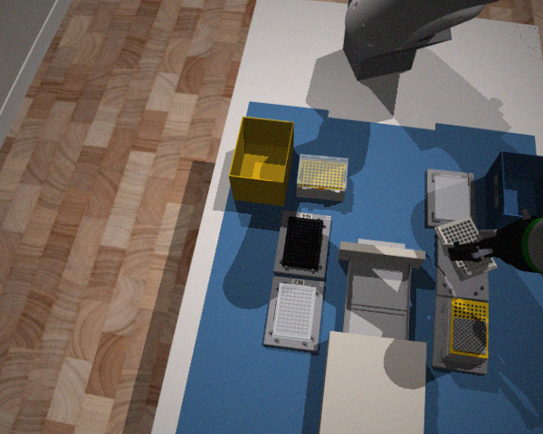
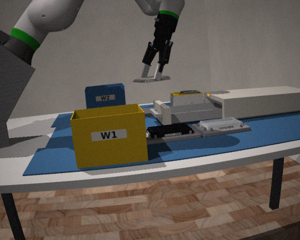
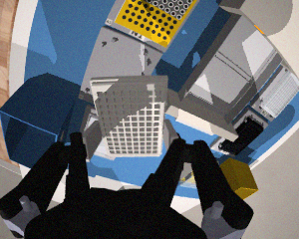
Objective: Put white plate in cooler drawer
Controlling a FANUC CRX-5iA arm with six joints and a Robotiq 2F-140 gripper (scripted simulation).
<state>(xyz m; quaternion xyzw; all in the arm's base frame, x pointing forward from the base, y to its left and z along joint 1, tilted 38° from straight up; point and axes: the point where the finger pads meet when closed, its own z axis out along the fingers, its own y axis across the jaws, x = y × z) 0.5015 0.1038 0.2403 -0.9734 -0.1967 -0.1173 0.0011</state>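
Observation:
My gripper [image 1: 466,254] is shut on the white well plate [image 1: 461,242] and holds it high above the bench, roughly level, as the side view shows [image 2: 152,78]. In the wrist view the plate [image 3: 132,116] sits between my two fingers, without a lid. Under it lies the empty grey nest [image 1: 463,282]. The cooler CD's drawer [image 1: 376,298] stands open toward the arm's base, its floor bare, with the bar handle [image 1: 380,254] at its front. The cooler's housing [image 1: 372,382] is beyond it. Its amber lamp [image 2: 208,94] is lit.
The blue bin W2 [image 1: 524,186] stands close to my wrist. A grey nest with a clear lid [image 1: 449,196] lies beside it. A yellow rack [image 1: 470,326], a black plate [image 1: 302,242], a white plate [image 1: 294,310], the tip box [image 1: 322,176] and the yellow bin W1 [image 1: 262,161] stand on the mat.

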